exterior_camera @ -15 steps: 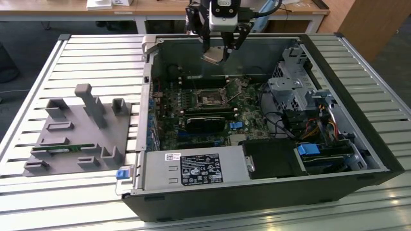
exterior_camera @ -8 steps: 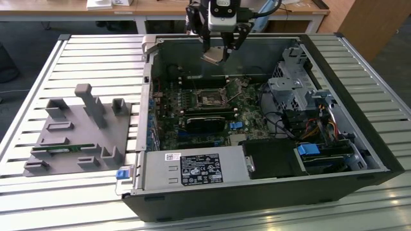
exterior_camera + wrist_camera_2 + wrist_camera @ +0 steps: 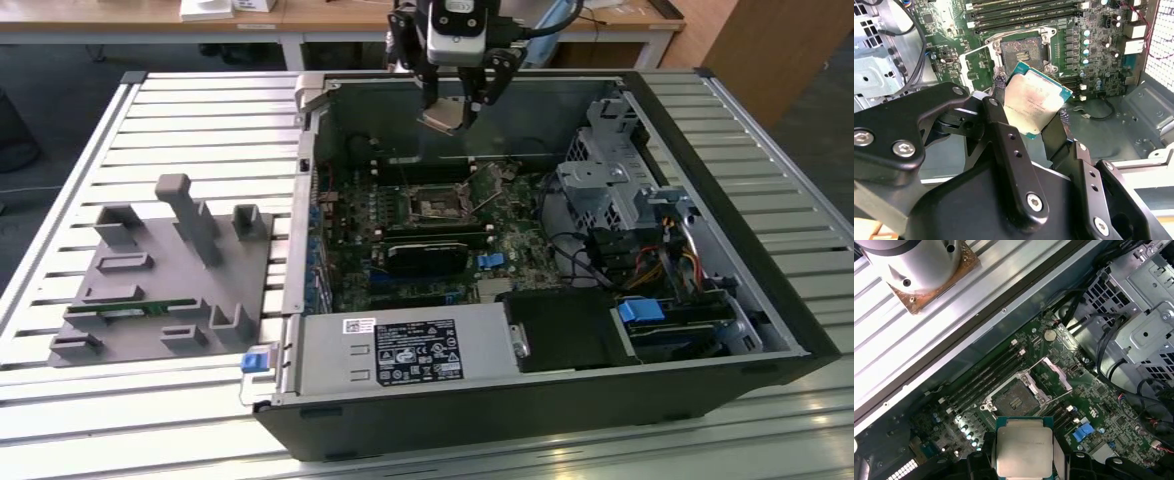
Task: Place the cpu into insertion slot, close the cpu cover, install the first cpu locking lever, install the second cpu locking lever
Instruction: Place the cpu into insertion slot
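Observation:
My gripper hangs above the back of the open computer case, shut on the cpu, a flat silver-grey square chip with a green rim. Both wrist views show the cpu clamped at two opposite edges and tilted in the air. The insertion slot lies on the green motherboard well below the chip, bare, its dark centre showing. The cpu cover stands hinged open beside the slot.
A long black block sits just in front of the slot. A metal drive cage with cables fills the exterior view's right side of the case, a power supply the near side. A grey fixture rests on the slatted table.

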Robot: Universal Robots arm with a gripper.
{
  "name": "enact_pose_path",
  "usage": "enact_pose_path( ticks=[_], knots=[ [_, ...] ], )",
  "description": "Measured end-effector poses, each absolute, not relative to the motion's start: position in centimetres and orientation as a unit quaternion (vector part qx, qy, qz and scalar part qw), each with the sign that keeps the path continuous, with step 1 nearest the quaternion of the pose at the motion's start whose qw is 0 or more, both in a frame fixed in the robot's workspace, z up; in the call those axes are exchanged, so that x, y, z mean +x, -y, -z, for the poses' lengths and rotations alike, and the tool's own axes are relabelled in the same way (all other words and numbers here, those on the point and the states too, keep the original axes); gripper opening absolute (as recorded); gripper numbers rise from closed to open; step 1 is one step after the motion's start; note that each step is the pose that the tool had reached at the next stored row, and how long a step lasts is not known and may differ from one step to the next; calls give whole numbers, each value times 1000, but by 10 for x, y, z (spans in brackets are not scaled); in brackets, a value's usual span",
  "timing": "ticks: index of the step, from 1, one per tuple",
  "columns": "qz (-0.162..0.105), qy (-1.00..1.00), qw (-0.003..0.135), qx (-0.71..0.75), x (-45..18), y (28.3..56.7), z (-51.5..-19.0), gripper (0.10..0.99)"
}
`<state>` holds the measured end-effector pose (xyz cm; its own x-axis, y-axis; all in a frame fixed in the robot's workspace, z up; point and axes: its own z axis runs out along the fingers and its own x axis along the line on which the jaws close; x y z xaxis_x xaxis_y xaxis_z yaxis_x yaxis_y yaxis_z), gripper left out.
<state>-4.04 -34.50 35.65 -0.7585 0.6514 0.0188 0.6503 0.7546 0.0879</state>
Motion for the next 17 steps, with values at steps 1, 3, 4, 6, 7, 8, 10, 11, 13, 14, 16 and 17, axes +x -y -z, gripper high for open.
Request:
enact_pose_path(
  ticks=[1,3,4,6,7,8,10,11,13,14,16,17],
  knots=[
    [-45,-936,7,350,-40,345,-356,541],
    [-44,-933,7,357,-40,345,-356,541],
    [-44,-932,7,360,-40,345,-356,541],
    [-44,-929,7,367,-40,345,-356,541],
    [-44,-928,8,370,-40,345,-356,541],
    [-44,-927,8,373,-40,345,-356,541],
    [-44,-924,8,379,-40,345,-356,541],
    [-44,-923,8,382,-40,345,-356,541],
    [-44,-920,9,389,-40,345,-356,541],
    [-44,-919,9,392,-40,345,-356,541],
    [-44,-916,9,398,-40,345,-356,541],
    [-44,-915,9,401,-40,345,-356,541]
  ],
)
